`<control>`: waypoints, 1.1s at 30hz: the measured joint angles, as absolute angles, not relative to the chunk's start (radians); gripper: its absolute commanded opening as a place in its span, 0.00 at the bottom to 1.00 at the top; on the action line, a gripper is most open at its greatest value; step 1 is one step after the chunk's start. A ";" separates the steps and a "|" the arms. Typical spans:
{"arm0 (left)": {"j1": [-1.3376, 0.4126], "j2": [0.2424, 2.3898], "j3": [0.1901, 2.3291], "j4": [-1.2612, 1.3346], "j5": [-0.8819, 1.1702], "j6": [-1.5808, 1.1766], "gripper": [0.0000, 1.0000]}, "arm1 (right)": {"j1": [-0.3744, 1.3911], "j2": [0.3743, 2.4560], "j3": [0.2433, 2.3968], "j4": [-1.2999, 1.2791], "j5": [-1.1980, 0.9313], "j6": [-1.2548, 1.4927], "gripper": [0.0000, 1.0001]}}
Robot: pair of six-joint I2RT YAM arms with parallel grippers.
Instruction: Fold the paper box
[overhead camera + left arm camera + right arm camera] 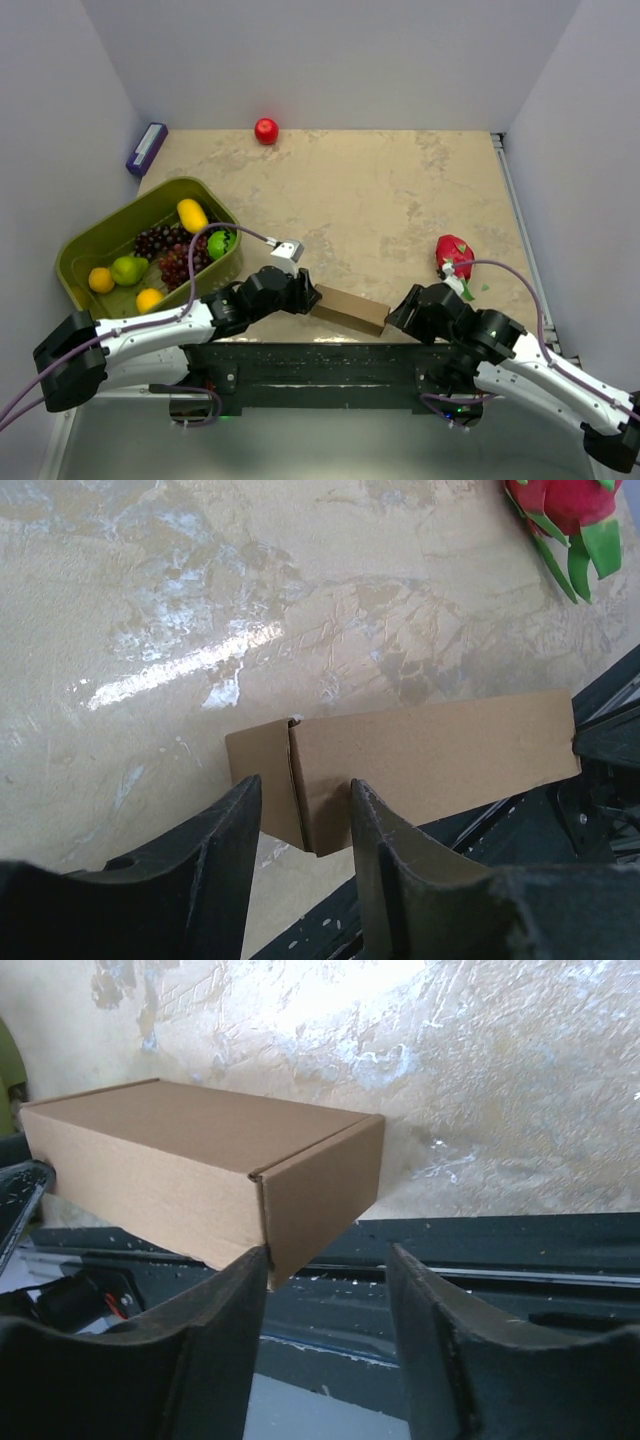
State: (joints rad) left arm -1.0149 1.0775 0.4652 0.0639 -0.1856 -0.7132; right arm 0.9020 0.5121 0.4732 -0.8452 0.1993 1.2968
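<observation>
Top view: the paper box (349, 309), plain brown and closed, lies at the table's (380, 190) near edge between the left gripper (305, 297) and the right gripper (400, 312). Their dark fingers are hard to make out here.

Left wrist: the fingers (230, 830) stand apart, with the box's end corner in the gap. A dragon fruit (565, 505) is cut off at the frame's corner.

Right wrist: the fingers (235, 1305) stand apart, one tip at the box's near corner and the other clear of it.
</observation>
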 measured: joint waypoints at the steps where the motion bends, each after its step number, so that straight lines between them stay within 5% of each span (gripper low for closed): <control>1: -1.015 1.074 0.466 0.056 -0.184 -0.712 0.52 | 0.902 0.505 0.473 -0.849 0.202 1.295 0.63; 13: -1.009 1.041 0.521 -0.076 -0.154 -0.684 0.71 | 0.902 0.507 0.497 -0.820 0.228 1.267 0.76; 26: -0.979 1.047 0.528 -0.080 -0.107 -0.688 0.70 | 0.902 0.602 0.518 -0.725 0.269 1.227 0.74; 33: -0.976 1.089 0.525 -0.059 -0.057 -0.688 0.58 | 0.902 0.593 0.446 -0.621 0.231 1.233 0.65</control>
